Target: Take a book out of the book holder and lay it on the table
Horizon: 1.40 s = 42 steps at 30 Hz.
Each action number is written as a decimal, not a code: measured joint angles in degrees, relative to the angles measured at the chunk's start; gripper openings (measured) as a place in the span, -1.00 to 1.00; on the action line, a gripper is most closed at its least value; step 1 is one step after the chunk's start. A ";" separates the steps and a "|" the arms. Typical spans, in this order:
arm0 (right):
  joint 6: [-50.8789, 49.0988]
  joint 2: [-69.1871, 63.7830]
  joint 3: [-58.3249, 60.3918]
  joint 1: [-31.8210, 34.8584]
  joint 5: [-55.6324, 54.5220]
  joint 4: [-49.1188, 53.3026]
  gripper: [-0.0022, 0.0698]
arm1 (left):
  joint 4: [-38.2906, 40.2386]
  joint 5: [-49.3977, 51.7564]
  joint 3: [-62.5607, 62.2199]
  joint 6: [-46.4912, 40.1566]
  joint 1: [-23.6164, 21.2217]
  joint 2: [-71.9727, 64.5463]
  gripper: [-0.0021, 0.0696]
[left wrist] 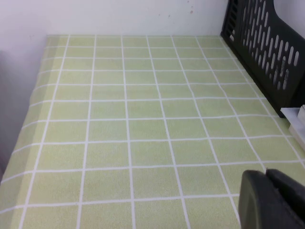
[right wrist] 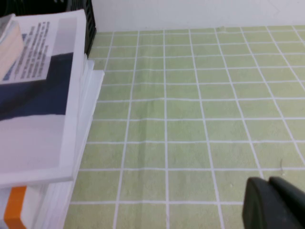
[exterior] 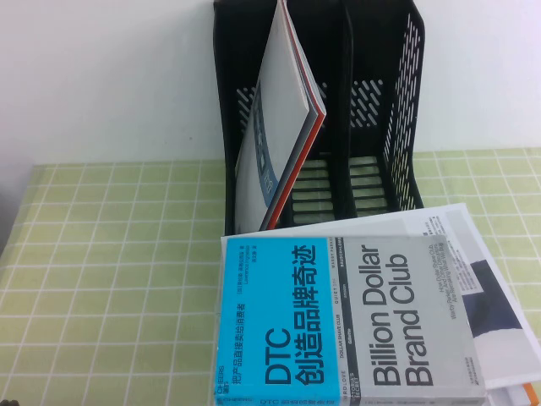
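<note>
The black book holder [exterior: 397,110] stands at the back of the table [exterior: 110,254]. Two thin booklets lean in its left slot. The grey booklet with a blue strip [exterior: 275,118] is in front. Behind it only the orange-red edge of the book [exterior: 303,61] shows. Neither gripper is in the high view. My left gripper [left wrist: 265,172] is shut and empty, low over the green cloth [left wrist: 128,124], with the holder's slotted side [left wrist: 267,52] ahead of it. My right gripper [right wrist: 269,181] is shut and empty over the cloth [right wrist: 200,109].
The thick cyan-and-grey "Billion Dollar Brand Club" book [exterior: 355,321] lies on a stack of white booklets [exterior: 473,254] in front of the holder. That stack [right wrist: 38,105] also shows beside my right gripper. A white wall runs behind the table.
</note>
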<state>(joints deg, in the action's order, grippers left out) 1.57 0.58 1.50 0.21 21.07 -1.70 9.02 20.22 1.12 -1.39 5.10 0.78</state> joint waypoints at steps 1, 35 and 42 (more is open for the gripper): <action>0.00 0.00 0.00 0.00 0.00 0.00 -0.94 | 0.00 0.00 0.00 0.00 0.00 0.00 -0.95; -0.78 0.00 0.00 0.00 0.00 0.00 -0.94 | 0.71 -0.38 0.00 -1.08 0.00 0.00 -0.95; -0.78 0.00 0.12 0.00 -8.32 0.00 -0.94 | 5.46 -9.13 0.25 -1.08 0.00 0.00 -0.95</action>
<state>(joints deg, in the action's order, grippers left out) 0.78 0.58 1.62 0.21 12.75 -1.70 14.48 11.09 1.37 -2.47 5.10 0.78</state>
